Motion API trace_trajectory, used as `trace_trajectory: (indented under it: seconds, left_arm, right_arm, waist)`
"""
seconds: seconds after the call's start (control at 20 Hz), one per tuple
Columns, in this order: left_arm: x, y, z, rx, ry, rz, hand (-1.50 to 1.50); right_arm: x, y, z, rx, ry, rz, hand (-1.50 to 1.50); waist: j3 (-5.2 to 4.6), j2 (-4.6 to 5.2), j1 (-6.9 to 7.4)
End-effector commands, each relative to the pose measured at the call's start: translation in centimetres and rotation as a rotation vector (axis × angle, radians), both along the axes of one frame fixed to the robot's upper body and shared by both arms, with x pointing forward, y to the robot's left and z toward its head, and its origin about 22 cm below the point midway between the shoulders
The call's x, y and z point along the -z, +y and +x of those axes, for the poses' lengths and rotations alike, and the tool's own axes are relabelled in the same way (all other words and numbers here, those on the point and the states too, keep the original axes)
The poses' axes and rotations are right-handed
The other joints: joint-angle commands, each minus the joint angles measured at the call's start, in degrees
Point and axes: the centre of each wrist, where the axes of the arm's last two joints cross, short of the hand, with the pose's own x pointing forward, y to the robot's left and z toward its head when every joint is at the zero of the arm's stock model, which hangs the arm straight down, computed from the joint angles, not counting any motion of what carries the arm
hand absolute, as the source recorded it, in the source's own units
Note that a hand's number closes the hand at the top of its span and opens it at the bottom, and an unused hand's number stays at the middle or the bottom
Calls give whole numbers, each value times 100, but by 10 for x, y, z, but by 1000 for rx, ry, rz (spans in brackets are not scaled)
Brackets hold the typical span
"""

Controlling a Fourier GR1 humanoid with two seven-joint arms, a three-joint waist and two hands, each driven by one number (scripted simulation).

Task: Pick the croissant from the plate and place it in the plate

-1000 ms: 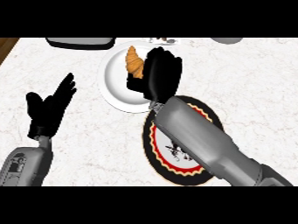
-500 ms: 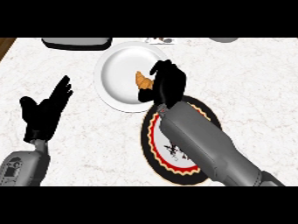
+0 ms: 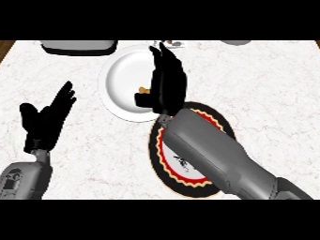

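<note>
Right hand [image 3: 168, 79] lies over the round white plate [image 3: 124, 75]; whether its fingers close on the small brown croissant [image 3: 143, 90], barely visible beneath, cannot tell. Red-and-black patterned plate [image 3: 217, 123], presumably not the target, sits under the forearm. Left hand [image 3: 46, 119] rests open, fingers up.

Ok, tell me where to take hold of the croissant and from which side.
Little of the croissant shows: it lies low on the white plate, mostly hidden under the right hand. Probably best to grip across its middle, coming from above, thumb on the exposed left side and fingers on the other.
</note>
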Motion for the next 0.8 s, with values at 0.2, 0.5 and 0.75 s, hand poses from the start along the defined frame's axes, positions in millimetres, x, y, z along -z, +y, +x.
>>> trace_trajectory:
  seconds: [0.2, 0.5, 0.75]
  left_arm:
    - [-9, 13, -1, -11, 10, 10, 0]
    - [-4, 1, 0, -32, -2, -2, 0]
    - [-10, 5, -5, -31, 7, 5, 0]
  right_arm:
    - [-37, 12, -21, -26, -123, 406, -150]
    - [-36, -3, -41, -76, 10, 616, -150]
    - [-1, -17, -52, -123, -18, 584, -150]
  waist:
    - [3, -31, -39]
    - [6, -3, -144]
    - [1, -22, -171]
